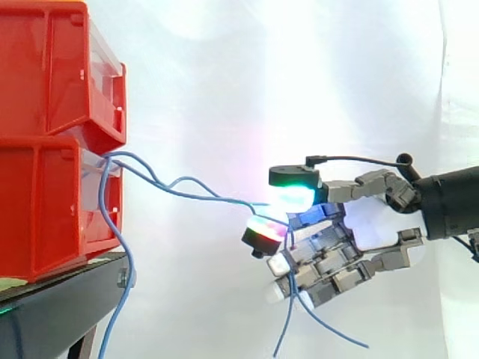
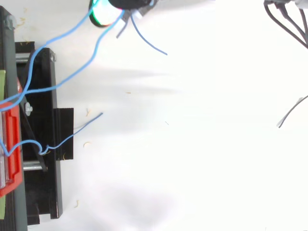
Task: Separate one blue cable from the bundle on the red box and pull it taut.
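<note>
Two stacked red boxes (image 1: 45, 209) stand on a black stand (image 1: 60, 299) at the left. From the lower box, two blue cables (image 1: 202, 196) run rightwards, slightly wavy, to my hand (image 1: 374, 224). The hand is shut on them, pinching them between glowing pads (image 1: 292, 198), and their loose ends (image 1: 329, 329) dangle below it. A third blue cable (image 1: 123, 262) hangs down from the box past the stand. In the top view the held cables (image 2: 62, 33) rise from the red box (image 2: 12, 159) to the glowing fingertips (image 2: 103, 12) at the upper edge.
A loose blue cable (image 2: 82, 127) lies across the black stand (image 2: 48, 96), its end pointing right. White curtain is behind, and a white floor lies to the right of the stand.
</note>
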Motion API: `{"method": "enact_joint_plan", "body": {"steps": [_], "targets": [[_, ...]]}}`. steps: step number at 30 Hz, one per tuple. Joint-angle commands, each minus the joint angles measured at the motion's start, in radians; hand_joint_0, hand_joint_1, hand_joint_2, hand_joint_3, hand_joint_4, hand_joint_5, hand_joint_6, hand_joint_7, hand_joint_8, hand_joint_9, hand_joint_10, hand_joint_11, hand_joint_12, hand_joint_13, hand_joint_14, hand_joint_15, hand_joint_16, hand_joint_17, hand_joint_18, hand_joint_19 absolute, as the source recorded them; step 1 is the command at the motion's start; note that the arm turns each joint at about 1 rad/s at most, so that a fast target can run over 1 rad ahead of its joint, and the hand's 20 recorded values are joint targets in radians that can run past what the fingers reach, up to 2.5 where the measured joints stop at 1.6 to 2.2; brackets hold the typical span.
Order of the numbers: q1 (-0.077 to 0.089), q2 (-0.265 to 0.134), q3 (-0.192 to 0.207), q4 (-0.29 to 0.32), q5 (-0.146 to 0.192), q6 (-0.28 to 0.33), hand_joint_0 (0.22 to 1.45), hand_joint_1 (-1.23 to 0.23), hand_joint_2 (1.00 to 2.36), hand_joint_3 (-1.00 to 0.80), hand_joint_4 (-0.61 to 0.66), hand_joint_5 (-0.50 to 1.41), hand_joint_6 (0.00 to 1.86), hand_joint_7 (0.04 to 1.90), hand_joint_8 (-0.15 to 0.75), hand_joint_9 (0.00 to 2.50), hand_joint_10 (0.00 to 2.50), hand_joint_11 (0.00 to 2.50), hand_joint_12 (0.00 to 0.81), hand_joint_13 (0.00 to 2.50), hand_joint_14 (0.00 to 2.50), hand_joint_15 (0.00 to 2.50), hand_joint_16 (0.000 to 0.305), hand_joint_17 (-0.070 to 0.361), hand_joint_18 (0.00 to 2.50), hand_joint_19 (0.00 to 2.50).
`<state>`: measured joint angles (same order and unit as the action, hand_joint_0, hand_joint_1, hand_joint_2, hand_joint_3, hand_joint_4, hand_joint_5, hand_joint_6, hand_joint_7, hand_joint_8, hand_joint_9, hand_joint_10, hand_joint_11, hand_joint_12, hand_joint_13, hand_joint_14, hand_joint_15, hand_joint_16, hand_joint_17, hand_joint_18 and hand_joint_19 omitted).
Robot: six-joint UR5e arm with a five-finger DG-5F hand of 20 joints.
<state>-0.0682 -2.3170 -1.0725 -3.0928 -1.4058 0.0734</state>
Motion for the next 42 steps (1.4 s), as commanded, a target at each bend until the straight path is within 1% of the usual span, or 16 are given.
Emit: {"method": "enact_joint_plan", "body": {"steps": [1, 3, 4, 6, 11, 14, 15, 18, 20, 23, 28, 29, 33, 37, 39, 42], "targets": [[-0.008, -0.013, 0.003, 0.034, 0.001, -0.038, 0.62, -0.68, 1.01, -0.29, 0.07, -0.09, 0.92, 0.76, 0.237, 0.83, 0.01, 0.43, 0.349, 0.57, 0.01, 0.33, 0.045, 0.101, 0.49, 0.52], [-0.010, -0.028, 0.003, 0.045, -0.004, -0.041, 0.62, -0.68, 1.01, -0.30, 0.07, -0.09, 0.92, 0.75, 0.237, 0.83, 0.01, 0.44, 0.349, 0.57, 0.01, 0.34, 0.045, 0.101, 0.49, 0.51], [-0.007, -0.050, 0.006, 0.052, -0.009, -0.041, 0.62, -0.68, 1.01, -0.30, 0.07, -0.09, 0.92, 0.75, 0.236, 0.83, 0.02, 0.43, 0.349, 0.57, 0.01, 0.33, 0.045, 0.101, 0.49, 0.51], [0.002, -0.059, 0.006, 0.060, -0.018, -0.046, 0.62, -0.68, 1.01, -0.30, 0.08, -0.09, 0.92, 0.75, 0.235, 0.83, 0.02, 0.42, 0.349, 0.57, 0.01, 0.33, 0.045, 0.101, 0.49, 0.52], [0.007, -0.061, 0.017, 0.060, -0.019, -0.055, 0.61, -0.67, 1.01, -0.33, 0.09, -0.09, 0.91, 0.75, 0.236, 0.83, 0.01, 0.43, 0.349, 0.57, 0.01, 0.33, 0.045, 0.101, 0.49, 0.52], [0.002, -0.062, 0.051, 0.037, -0.022, -0.070, 0.60, -0.65, 1.01, -0.37, 0.10, -0.09, 0.91, 0.74, 0.234, 0.83, 0.02, 0.42, 0.351, 0.57, 0.01, 0.33, 0.045, 0.102, 0.49, 0.52], [-0.001, -0.061, 0.077, -0.001, -0.024, -0.083, 0.59, -0.63, 1.01, -0.40, 0.11, -0.09, 0.91, 0.71, 0.236, 0.83, 0.01, 0.43, 0.352, 0.57, 0.01, 0.33, 0.045, 0.102, 0.49, 0.52], [-0.005, -0.061, 0.106, -0.040, -0.024, -0.093, 0.55, -0.59, 1.00, -0.46, 0.11, -0.09, 0.89, 0.73, 0.241, 0.82, 0.01, 0.42, 0.360, 0.56, 0.01, 0.34, 0.047, 0.106, 0.48, 0.53], [-0.007, -0.062, 0.129, -0.075, -0.024, -0.101, 0.57, -0.52, 1.01, -0.43, 0.08, -0.09, 0.88, 0.74, 0.233, 0.82, 0.01, 0.43, 0.354, 0.54, 0.01, 0.35, 0.047, 0.106, 0.45, 0.54], [-0.010, -0.061, 0.134, -0.095, -0.024, -0.110, 0.58, -0.47, 1.01, -0.37, 0.08, -0.08, 0.88, 0.77, 0.230, 0.81, 0.01, 0.41, 0.349, 0.52, 0.01, 0.36, 0.046, 0.103, 0.40, 0.57], [-0.012, -0.061, 0.134, -0.096, -0.022, -0.110, 0.50, -0.34, 1.00, -0.49, 0.10, -0.08, 0.86, 0.75, 0.250, 0.82, 0.01, 0.37, 0.374, 0.52, 0.01, 0.35, 0.051, 0.115, 0.42, 0.57], [-0.012, -0.061, 0.134, -0.096, -0.022, -0.110, 0.50, -0.34, 1.00, -0.50, 0.10, -0.07, 0.86, 0.75, 0.252, 0.82, 0.01, 0.37, 0.375, 0.53, 0.01, 0.35, 0.051, 0.115, 0.42, 0.57], [-0.012, -0.061, 0.135, -0.098, -0.024, -0.110, 0.60, -0.53, 1.01, -0.41, 0.08, -0.06, 0.86, 0.79, 0.232, 0.88, 0.01, 0.37, 0.343, 0.58, 0.01, 0.35, 0.045, 0.101, 0.49, 0.55], [-0.008, -0.061, 0.135, -0.098, -0.024, -0.113, 0.60, -0.63, 1.01, -0.26, 0.07, -0.06, 0.87, 0.87, 0.236, 0.90, 0.01, 0.40, 0.342, 0.61, 0.01, 0.35, 0.045, 0.101, 0.54, 0.55], [-0.008, -0.061, 0.135, -0.098, -0.024, -0.115, 0.60, -0.72, 1.01, -0.18, 0.07, -0.06, 0.90, 0.84, 0.259, 0.93, 0.01, 0.40, 0.371, 0.65, 0.01, 0.34, 0.051, 0.116, 0.62, 0.52], [-0.008, -0.061, 0.149, -0.098, -0.024, -0.122, 0.61, -0.77, 1.01, -0.12, 0.05, -0.06, 0.91, 0.83, 0.262, 0.95, 0.01, 0.41, 0.375, 0.67, 0.01, 0.36, 0.052, 0.117, 0.64, 0.51]]}}
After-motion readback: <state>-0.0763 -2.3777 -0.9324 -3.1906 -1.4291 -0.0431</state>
